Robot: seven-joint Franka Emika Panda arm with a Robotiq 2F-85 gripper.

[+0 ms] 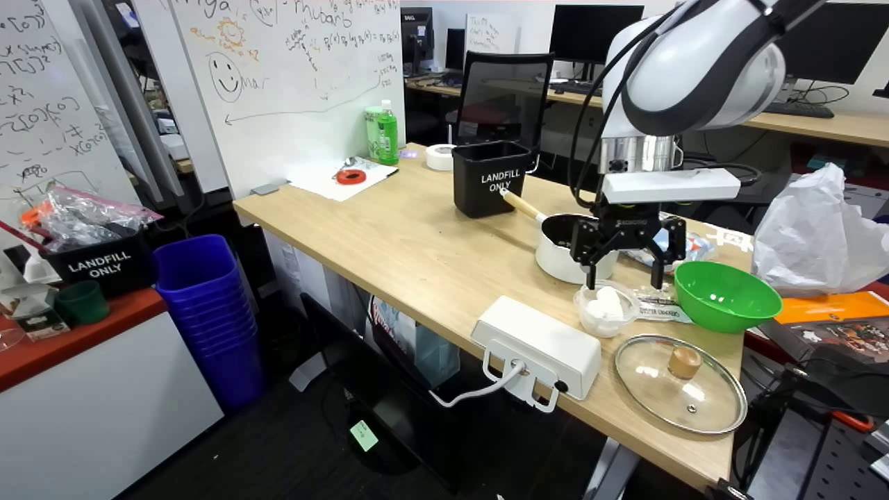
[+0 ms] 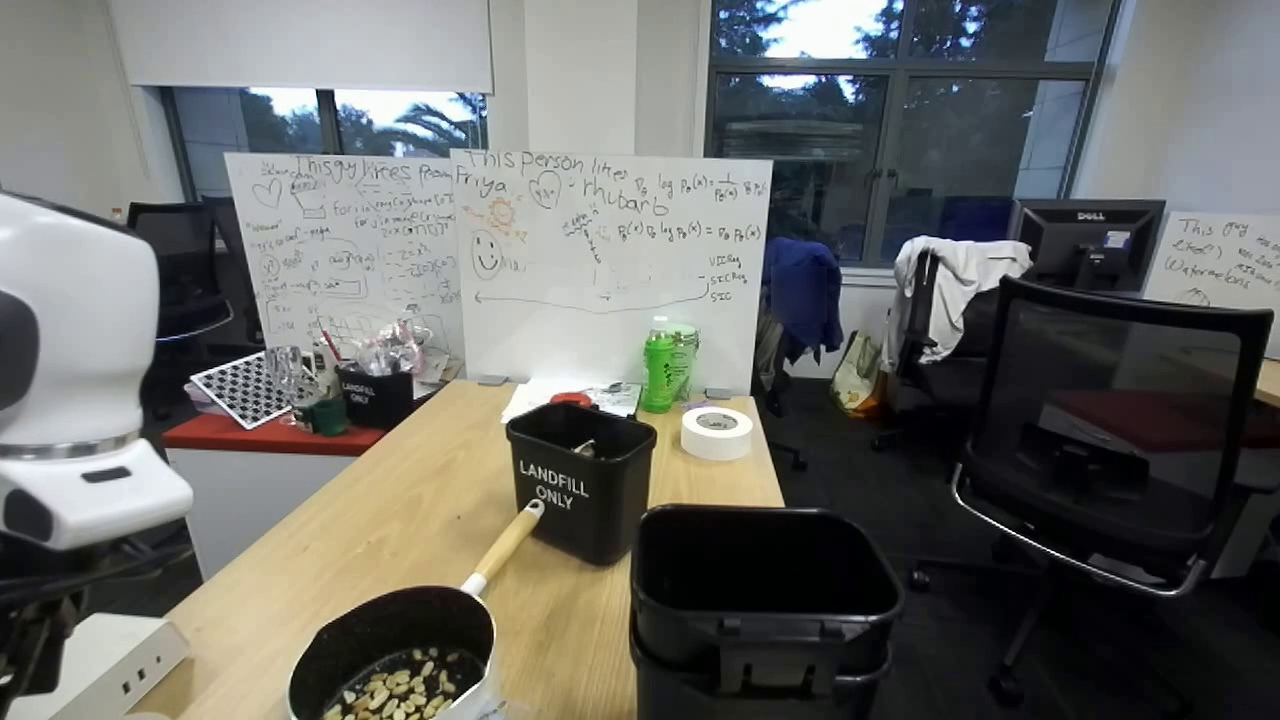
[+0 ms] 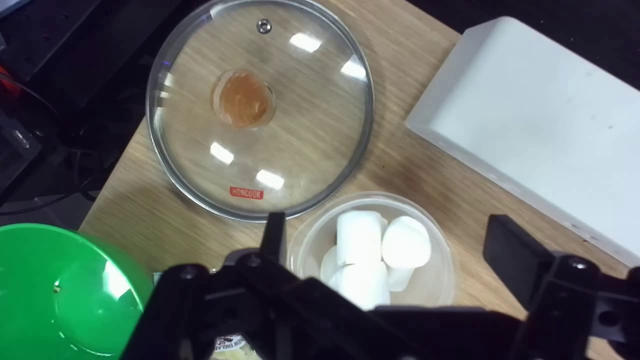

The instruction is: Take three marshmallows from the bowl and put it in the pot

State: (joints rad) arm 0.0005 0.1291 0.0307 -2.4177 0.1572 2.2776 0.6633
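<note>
Several white marshmallows (image 1: 605, 304) lie in a small clear plastic bowl (image 1: 589, 325). The wrist view shows the marshmallows (image 3: 359, 237) piled in the clear bowl (image 3: 431, 282). My gripper (image 1: 624, 283) is open and empty, pointing down above the bowl. In the wrist view its fingers (image 3: 387, 230) stand apart on either side of the bowl, with nothing between them at fingertip height. The white-sided pot (image 1: 559, 260) stands behind the bowl, partly hidden by the gripper. In an exterior view the pot's dark inside (image 2: 395, 620) holds pale nut-like pieces; no marshmallow shows there.
A green bowl (image 1: 728, 298), a glass lid (image 1: 667, 389) and a white box (image 1: 538, 340) surround the clear bowl. A black bin (image 1: 489, 182) stands by the pot's handle. Another black bin (image 2: 765, 610) is near the pot. A white plastic bag (image 1: 819, 232) lies beyond the green bowl.
</note>
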